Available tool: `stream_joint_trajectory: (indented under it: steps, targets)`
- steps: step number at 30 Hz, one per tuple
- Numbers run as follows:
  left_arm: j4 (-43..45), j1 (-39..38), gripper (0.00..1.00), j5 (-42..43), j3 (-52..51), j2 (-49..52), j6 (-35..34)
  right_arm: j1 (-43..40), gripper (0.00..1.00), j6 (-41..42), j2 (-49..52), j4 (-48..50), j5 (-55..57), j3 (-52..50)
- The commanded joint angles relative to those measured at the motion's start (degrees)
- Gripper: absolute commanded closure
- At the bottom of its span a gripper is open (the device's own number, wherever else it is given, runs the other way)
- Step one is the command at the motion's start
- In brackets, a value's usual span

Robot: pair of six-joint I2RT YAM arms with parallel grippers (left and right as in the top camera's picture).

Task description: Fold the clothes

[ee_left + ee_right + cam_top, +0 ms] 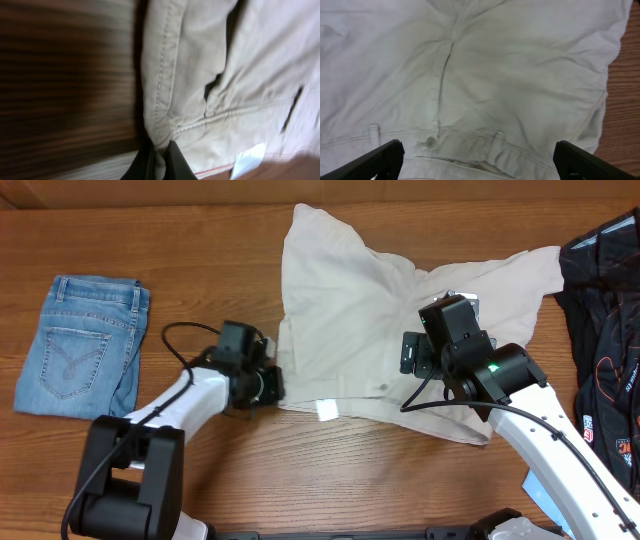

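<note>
Left gripper [160, 160] pinches the shorts' [360, 310] corner; right gripper [477, 156] gapes over the waistband [470, 139]. Clamp there, then lift evenly.

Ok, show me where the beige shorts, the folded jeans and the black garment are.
beige shorts [350, 310], overhead view, middle of the spread fabric.
folded jeans [72, 358], overhead view, on the back pocket.
black garment [600, 300], overhead view, dark fabric above the print.
</note>
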Motion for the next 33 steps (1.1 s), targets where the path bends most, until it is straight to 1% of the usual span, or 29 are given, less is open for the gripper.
stream_joint_trajectory:
  steps: [1, 3, 6, 7, 8, 9, 10, 11, 12, 15, 16, 19, 21, 24, 28, 29, 33]
  targets:
    - [-5.31, 7.5, 0.96, -13.49, 9.77, -1.86, 2.16, -0.17, 0.0, -0.07, -0.9, 0.13, 0.63, 1.01]
    - [-8.04, 11.72, 0.96, -15.82, 17.11, -1.9, 4.5, -0.17, 0.0, -0.07, -0.9, 0.26, 0.61, 1.01]
    - [-8.48, 17.94, 0.96, -16.31, 28.15, -1.77, 5.22, -0.17, 0.0, -0.04, -0.9, 0.37, 0.61, 1.01]
    - [-8.46, 19.91, 0.87, -15.43, 31.95, -1.6, 5.2, -0.17, 0.0, -0.07, -0.9, 0.35, 0.59, 1.01]
    - [-8.5, 21.22, 0.59, -14.08, 34.6, -1.53, 5.31, -0.17, 0.0, -0.04, -0.9, 0.28, 0.61, 1.01]
    - [-8.59, 22.29, 0.18, -12.37, 36.94, -1.46, 5.49, -0.17, 0.0, -0.04, -0.9, 0.22, 0.61, 1.01]
    - [-8.96, 23.08, 0.0, -10.78, 38.62, -1.46, 5.44, -0.17, 0.0, -0.04, -0.9, 0.2, 0.59, 1.01]
    - [-10.1, 23.69, 0.0, -9.29, 40.04, -1.46, 5.42, -0.17, 0.0, -0.04, -0.9, 0.2, 0.59, 1.01]
    - [-13.7, 24.11, 0.0, -7.85, 41.4, -1.46, 5.42, -0.17, 0.0, -0.04, -0.9, 0.2, 0.59, 1.01]
    - [-24.11, 23.58, 0.0, -6.54, 41.33, -1.33, 5.42, -0.17, 0.0, -0.07, -0.9, 0.22, 0.61, 1.01]
    - [-28.55, 23.19, 0.0, -6.54, 41.05, -1.14, 5.42, -0.17, 0.0, -0.07, -0.9, 0.22, 0.61, 1.01]
    - [-38.07, 21.46, 0.0, -6.32, 38.91, -0.37, 5.38, -0.17, 0.0, -0.07, -0.9, 0.22, 0.61, 1.01]
    - [-40.87, 20.02, 0.0, -5.73, 36.5, -0.17, 5.42, -0.17, 0.0, -0.07, -0.9, 0.24, 0.63, 1.01]
    - [-41.86, 17.2, 0.0, -5.35, 30.86, -0.17, 5.4, -0.17, 0.0, -0.04, -0.9, 0.22, 0.61, 1.01]
    - [-40.46, 12.94, 0.0, -4.81, 22.84, -0.15, 5.42, -0.17, 0.0, -0.07, -0.9, 0.22, 0.61, 1.01]
    - [-39.06, 10.8, 0.0, -4.26, 19.12, -0.15, 5.18, -0.17, 0.0, -0.07, -0.9, 0.22, 0.61, 1.01]
    - [-35.04, 5.92, 0.04, -1.55, 12.26, -0.15, 5.16, -0.17, 0.0, -0.07, -0.9, 0.24, 0.61, 1.01]
